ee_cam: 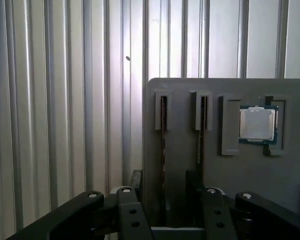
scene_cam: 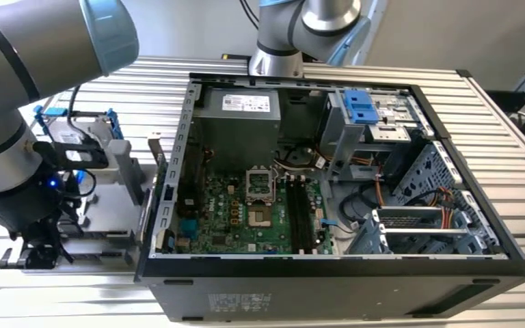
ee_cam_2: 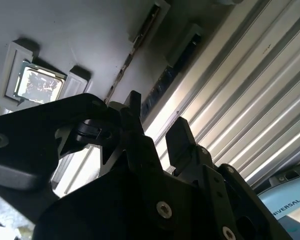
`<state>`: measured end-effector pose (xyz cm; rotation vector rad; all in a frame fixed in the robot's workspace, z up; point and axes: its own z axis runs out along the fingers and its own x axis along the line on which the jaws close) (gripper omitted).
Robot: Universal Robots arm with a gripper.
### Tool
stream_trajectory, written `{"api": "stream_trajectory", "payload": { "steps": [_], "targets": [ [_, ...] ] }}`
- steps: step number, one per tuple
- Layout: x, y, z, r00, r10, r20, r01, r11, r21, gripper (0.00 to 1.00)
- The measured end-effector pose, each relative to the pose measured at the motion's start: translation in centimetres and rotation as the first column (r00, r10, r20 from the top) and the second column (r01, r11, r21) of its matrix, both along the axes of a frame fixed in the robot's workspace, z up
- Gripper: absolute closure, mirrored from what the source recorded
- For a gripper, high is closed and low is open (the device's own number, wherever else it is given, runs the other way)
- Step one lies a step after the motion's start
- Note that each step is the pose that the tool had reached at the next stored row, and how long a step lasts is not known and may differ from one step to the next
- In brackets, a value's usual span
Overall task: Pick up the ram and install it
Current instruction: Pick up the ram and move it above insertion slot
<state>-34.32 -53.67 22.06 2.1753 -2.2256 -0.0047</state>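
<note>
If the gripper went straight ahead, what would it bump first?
Most likely the ram standing in the grey tray; the open gripper lines up with that stick, though depth is hard to judge.

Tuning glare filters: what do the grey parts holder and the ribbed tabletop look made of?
The grey parts holder: probably plastic, matte; even colour, no glints. The ribbed tabletop: likely bare aluminium, semi-gloss; long parallel grooves throwing bright streaked reflections.
</note>
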Motion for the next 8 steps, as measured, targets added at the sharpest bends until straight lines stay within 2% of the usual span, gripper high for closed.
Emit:
{"api": "stream_trajectory", "payload": {
  "steps": [8],
  "targets": [
    [0.05,0.02,-1.46,1.0,-0.002,0.0,0.002,1.0,-0.0002,0.0]
  ]
}}
